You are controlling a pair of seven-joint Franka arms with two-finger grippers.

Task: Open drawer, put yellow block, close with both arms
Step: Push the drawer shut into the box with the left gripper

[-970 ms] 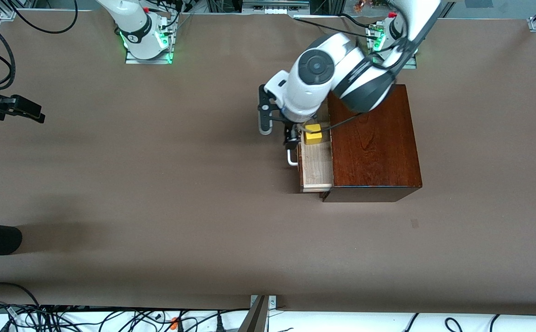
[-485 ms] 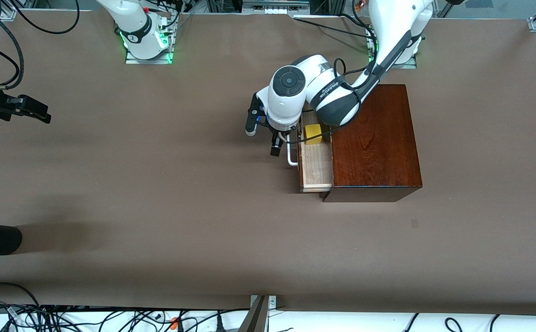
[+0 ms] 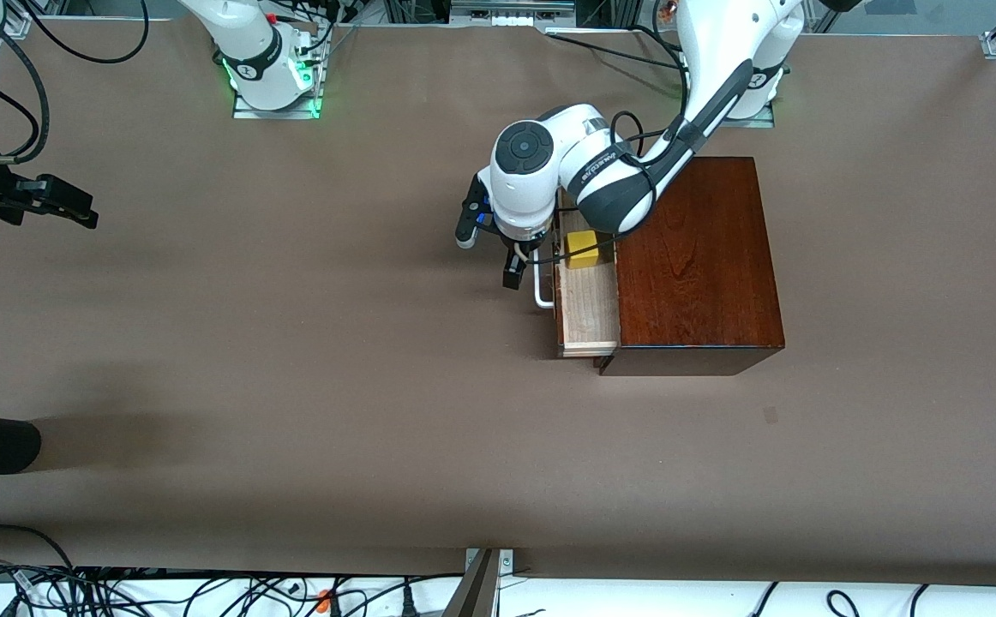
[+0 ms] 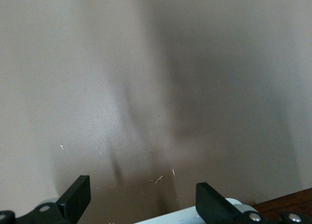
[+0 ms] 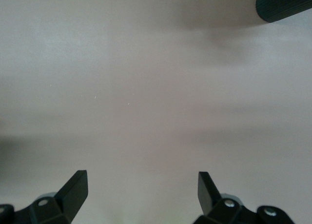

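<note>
At the edge of the front view, the right gripper (image 3: 69, 206) waits over the bare surface (image 3: 292, 386) with its fingers (image 5: 73, 190) wide open and empty. The left gripper (image 3: 519, 270), fingers (image 4: 78, 194) open too, has come down from over the drawer (image 3: 588, 308) to just beside its white handle (image 3: 541, 296). The yellow block (image 3: 582, 248) now lies released in the open drawer, so I judge that only closing remains.
</note>
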